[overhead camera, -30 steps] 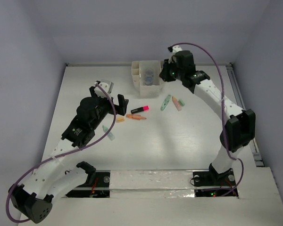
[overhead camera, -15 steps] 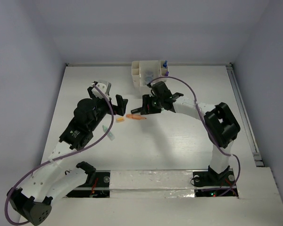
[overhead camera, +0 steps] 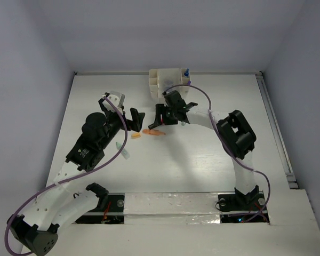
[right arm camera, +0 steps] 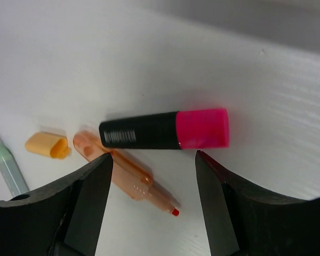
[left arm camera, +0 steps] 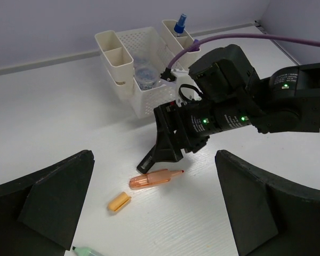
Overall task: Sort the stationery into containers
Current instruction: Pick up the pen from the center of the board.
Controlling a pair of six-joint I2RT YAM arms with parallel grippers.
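Seems partly done: small blue-capped bottle [left arm camera: 180,24] and round tubs [left arm camera: 145,76] in far white plastic organizer [left arm camera: 149,102], but pink-black marker [right arm camera: 165,129] between right gripper [right arm camera: 152,160] jaws, parted, plus uncapped orange marker [left arm camera: 154,178], orange cap [left arm camera: 119,202] and mint-green marker [overhead camera: 123,151] on the tabletop [overhead camera: 202,160] by left gripper [left arm camera: 153,160] jaws, parted and empty.

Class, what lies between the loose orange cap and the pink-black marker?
The blunt end of the uncapped orange marker lies there, between cap and pink-black marker; the right wrist view shows it.
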